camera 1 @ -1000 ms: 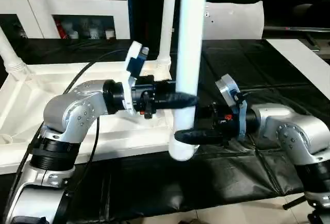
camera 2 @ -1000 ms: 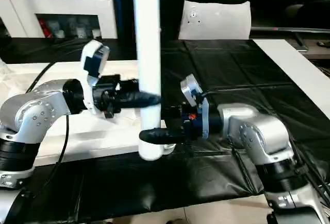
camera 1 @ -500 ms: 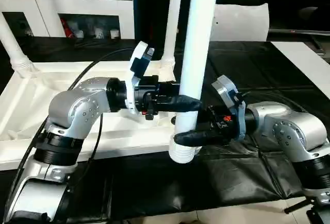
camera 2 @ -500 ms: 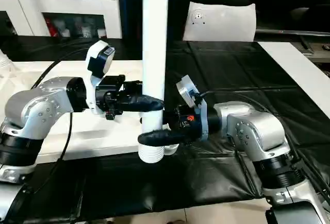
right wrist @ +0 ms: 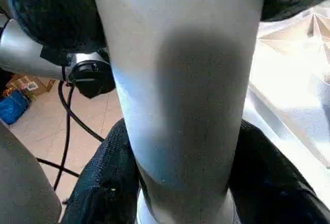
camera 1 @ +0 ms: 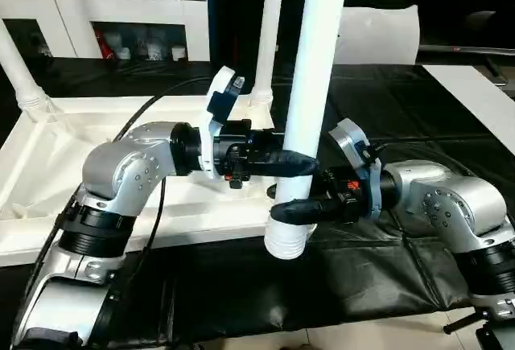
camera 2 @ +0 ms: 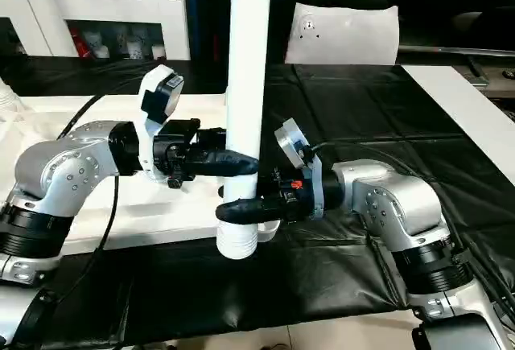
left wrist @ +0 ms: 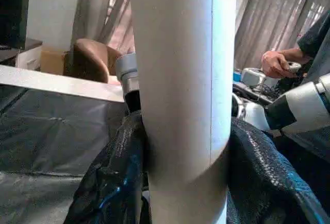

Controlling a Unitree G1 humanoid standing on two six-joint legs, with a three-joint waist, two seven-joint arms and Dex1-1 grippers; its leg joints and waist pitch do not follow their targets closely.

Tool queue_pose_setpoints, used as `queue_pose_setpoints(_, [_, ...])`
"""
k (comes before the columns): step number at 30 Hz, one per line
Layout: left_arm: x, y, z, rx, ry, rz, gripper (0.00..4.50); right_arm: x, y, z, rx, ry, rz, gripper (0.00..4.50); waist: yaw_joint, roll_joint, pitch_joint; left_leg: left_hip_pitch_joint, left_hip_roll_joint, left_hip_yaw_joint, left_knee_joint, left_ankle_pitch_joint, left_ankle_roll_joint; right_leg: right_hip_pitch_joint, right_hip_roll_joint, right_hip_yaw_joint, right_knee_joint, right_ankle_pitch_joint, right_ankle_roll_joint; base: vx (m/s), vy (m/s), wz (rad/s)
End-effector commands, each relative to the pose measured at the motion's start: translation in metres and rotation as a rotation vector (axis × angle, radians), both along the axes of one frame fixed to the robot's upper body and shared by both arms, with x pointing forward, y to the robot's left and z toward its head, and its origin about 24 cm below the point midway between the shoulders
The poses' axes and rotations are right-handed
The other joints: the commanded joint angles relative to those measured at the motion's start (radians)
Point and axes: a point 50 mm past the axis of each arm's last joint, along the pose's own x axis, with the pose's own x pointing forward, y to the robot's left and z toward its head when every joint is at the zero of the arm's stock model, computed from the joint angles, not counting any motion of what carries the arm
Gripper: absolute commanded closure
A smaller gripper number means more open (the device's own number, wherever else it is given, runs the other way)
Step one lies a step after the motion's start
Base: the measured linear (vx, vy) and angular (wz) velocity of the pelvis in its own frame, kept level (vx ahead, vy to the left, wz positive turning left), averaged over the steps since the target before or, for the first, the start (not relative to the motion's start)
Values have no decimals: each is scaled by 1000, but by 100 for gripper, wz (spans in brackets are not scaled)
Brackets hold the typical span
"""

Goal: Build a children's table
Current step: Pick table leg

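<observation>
Holding a long white leg [camera 1: 315, 84] upright between us, we have both grippers clamped on its lower part: our left gripper [camera 1: 299, 163] closes on it from the 9 o'clock side, and our right gripper [camera 1: 291, 210] closes on it from 3 o'clock, just below the left one. In each wrist view the black fingers [left wrist: 116, 183] press against both sides of the leg, with no gap between pad and plastic; our right arm's fingers [right wrist: 105, 183] hug it the same way. The leg's ribbed bottom end [camera 1: 288, 242] hangs free just beneath our right gripper, above the black mat [camera 1: 378, 277]. At 9 to 10 o'clock of the held leg lies the white tabletop [camera 1: 48, 157], ribbed underside up, with two more legs already standing in its far corner sockets, one [camera 1: 19, 72] at 10 o'clock and one [camera 1: 269, 32] at 12 o'clock, just behind our left gripper. A white chair back stands well apart at 1 o'clock. In the left wrist view a person's hand [left wrist: 277, 63] shows beyond the mat.
</observation>
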Motion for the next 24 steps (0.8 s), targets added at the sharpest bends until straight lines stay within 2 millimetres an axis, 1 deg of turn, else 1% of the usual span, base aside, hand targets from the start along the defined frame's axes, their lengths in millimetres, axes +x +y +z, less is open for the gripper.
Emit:
queue_pose_setpoints(1, [2,-6,11,-4,-62,-4,260,-1,7,1,-10,-21,43,257,1,-4,-69,0,20,0,-66,-155,5,58,-63,50,-78,-370,-114,0,0,0])
queue_pose_setpoints(4, [1,-6,11,-2,-63,-15,261,-1,8,0,-13,-7,36,257,1,-5,-69,-1,20,0,-66,-151,7,58,-63,50,-78,-370,-114,0,0,0])
queue_pose_setpoints(5, [1,-5,12,-1,-63,-18,261,0,9,1,-12,-7,34,203,1,-5,-69,-1,20,0,-66,-151,7,58,-63,50,-77,-368,-115,0,0,0])
queue_pose_setpoints(6, [1,-5,12,0,-64,-22,261,0,9,1,-11,-4,32,203,1,-5,-69,-1,20,0,-66,-152,7,58,-63,51,-77,-368,-115,0,0,0])
queue_pose_setpoints(10, [-1,-5,12,0,-60,-37,261,-1,8,1,-13,1,38,165,1,-3,-69,-1,20,0,-66,-154,6,58,-63,51,-78,-365,-119,0,0,0])
queue_pose_setpoints(15, [-2,-5,11,6,-60,-47,261,-3,8,0,-14,3,54,128,1,-3,-69,0,20,-1,-66,-160,4,58,-63,51,-79,-376,-113,0,0,0])
queue_pose_setpoints(16, [-2,-5,11,6,-60,-47,261,-3,8,0,-14,3,53,153,1,-3,-69,0,20,-1,-66,-158,4,58,-63,51,-78,-374,-113,0,0,0])
queue_pose_setpoints(17, [-2,-5,11,6,-61,-48,261,-3,8,0,-14,2,53,166,1,-3,-69,0,20,0,-66,-157,4,58,-63,51,-79,-373,-114,0,0,0])
queue_pose_setpoints(18, [-2,-5,11,9,-61,-50,261,-3,8,0,-14,2,53,172,1,-1,-69,0,20,-1,-66,-156,4,58,-63,51,-78,-371,-115,0,0,0])
queue_pose_setpoints(19, [-2,-4,11,15,-61,-56,261,-3,8,0,-14,3,52,172,1,-2,-69,0,20,0,-66,-156,4,58,-63,51,-78,-366,-117,0,0,0])
queue_pose_setpoints(20, [-2,-4,10,16,-61,-57,261,-3,8,0,-13,3,52,182,1,-2,-69,0,21,-1,-67,-157,3,58,-63,51,-77,-365,-119,0,0,0])
queue_pose_setpoints(22, [-2,-3,10,26,-61,-64,261,-2,7,1,-11,0,51,217,1,-3,-69,1,20,-1,-67,-160,3,58,-63,51,-77,-367,-119,0,0,0])
queue_pose_setpoints(24, [-3,-3,10,29,-62,-67,261,-2,7,1,-10,-1,52,221,0,-2,-69,1,20,0,-67,-162,3,57,-63,51,-78,-371,-118,0,0,0])
